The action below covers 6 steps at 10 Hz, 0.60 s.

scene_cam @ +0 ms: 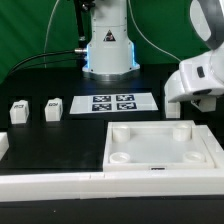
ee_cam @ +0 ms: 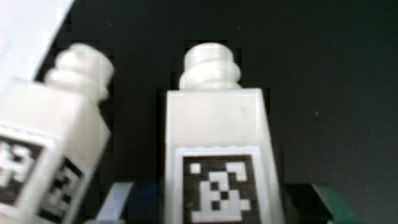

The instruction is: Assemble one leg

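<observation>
Jaws apparently clenched on leg (ee_cam: 217, 140), contact blurred in wrist view. Leg flanked closely by second leg (ee_cam: 63, 120), partly hidden in exterior view. Lift to be kept vertical, neighbour left untouched, grip kept centred.

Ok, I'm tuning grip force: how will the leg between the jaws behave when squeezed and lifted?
The leg looks like rigid moulded plastic, so it probably won't flex. Its flat sides suggest it would slide rather than roll. Its smooth white faces may be slightly slippery.
</observation>
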Each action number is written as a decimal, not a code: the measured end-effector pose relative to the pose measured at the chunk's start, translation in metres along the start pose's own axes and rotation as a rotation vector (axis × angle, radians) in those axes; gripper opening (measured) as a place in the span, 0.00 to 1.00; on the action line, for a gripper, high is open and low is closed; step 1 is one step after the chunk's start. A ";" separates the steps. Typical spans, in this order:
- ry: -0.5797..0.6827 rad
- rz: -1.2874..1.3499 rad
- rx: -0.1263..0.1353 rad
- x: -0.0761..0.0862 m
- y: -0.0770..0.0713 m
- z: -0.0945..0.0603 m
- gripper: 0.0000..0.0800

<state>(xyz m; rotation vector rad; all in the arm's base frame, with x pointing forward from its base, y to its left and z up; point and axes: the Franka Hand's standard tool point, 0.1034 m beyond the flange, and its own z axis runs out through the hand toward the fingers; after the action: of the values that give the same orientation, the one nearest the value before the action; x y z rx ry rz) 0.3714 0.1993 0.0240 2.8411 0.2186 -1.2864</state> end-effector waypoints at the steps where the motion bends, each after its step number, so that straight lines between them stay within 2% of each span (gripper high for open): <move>1: 0.004 0.006 -0.006 -0.012 0.005 -0.005 0.36; 4: 0.004 -0.005 -0.009 -0.042 0.027 -0.022 0.36; 6: 0.001 -0.029 0.004 -0.054 0.044 -0.039 0.36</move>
<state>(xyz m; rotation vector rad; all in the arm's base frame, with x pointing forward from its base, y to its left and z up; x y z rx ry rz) 0.3711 0.1521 0.0881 2.8523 0.2584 -1.2924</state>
